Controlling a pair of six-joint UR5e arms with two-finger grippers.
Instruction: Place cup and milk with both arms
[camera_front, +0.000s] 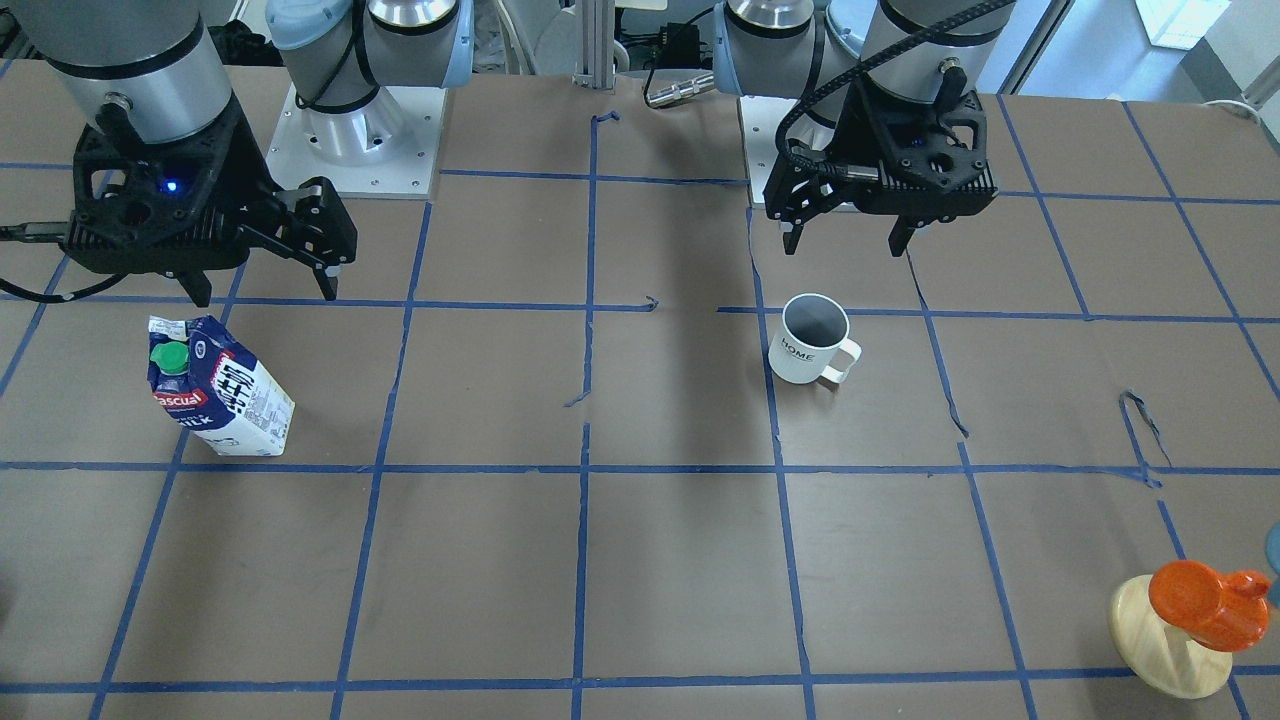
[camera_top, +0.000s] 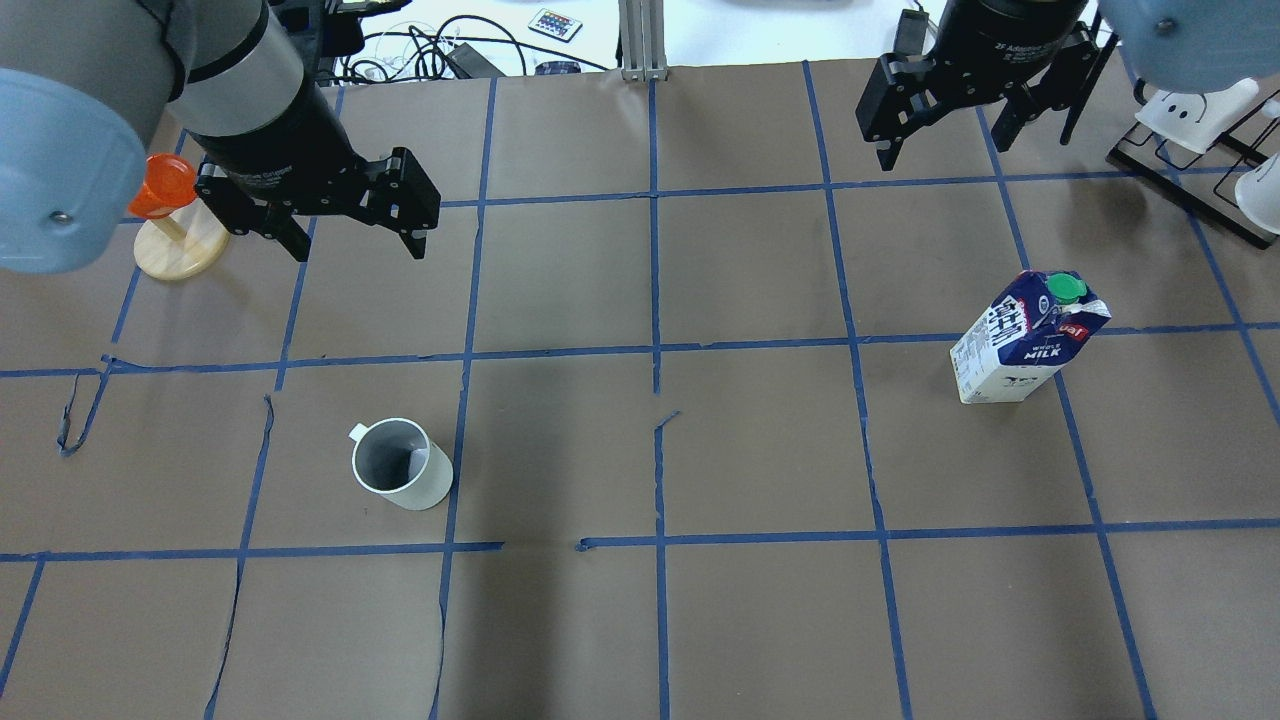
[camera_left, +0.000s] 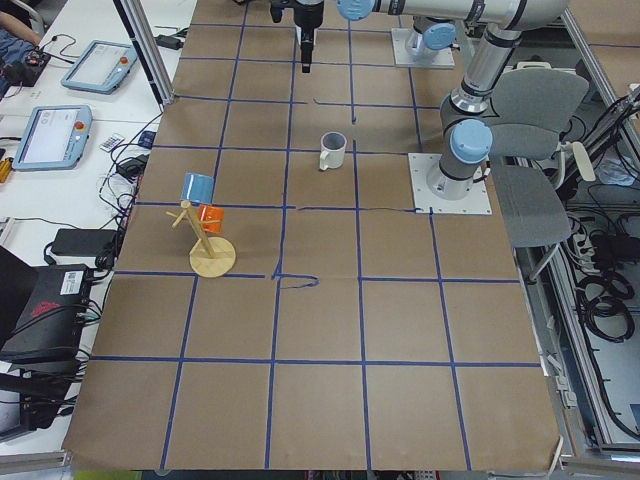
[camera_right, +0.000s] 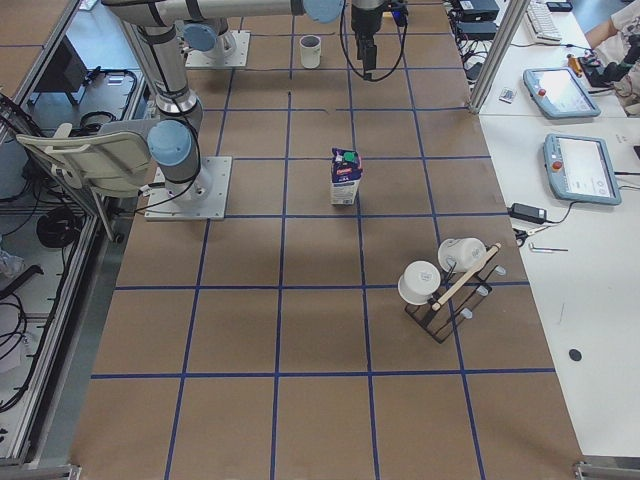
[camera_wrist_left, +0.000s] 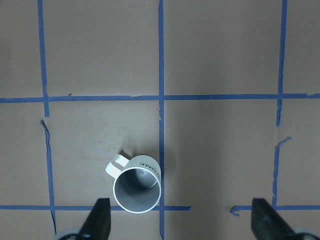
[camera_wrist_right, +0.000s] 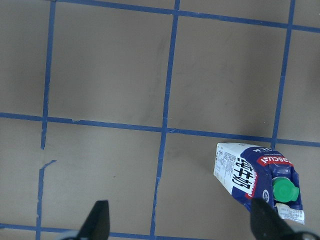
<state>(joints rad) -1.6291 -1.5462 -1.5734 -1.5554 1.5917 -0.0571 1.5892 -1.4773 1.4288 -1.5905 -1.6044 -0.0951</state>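
The cup (camera_front: 808, 340) stands upright on the brown table, handle towards my left side; it also shows in the overhead view (camera_top: 402, 465) and the left wrist view (camera_wrist_left: 137, 187). My left gripper (camera_front: 843, 245) is open and empty, raised above the table, apart from the cup; its fingers (camera_wrist_left: 98, 220) frame the cup's far side. The milk (camera_front: 225, 390) stands upright on my right side, also in the overhead view (camera_top: 1020, 345) and the right wrist view (camera_wrist_right: 255, 180). My right gripper (camera_front: 268, 295) is open and empty, raised, apart from the milk.
A wooden mug stand with an orange cup (camera_top: 170, 230) is at the table's far left. A black rack with white cups (camera_top: 1200, 130) is at the far right. Blue tape lines grid the table (camera_top: 650, 450).
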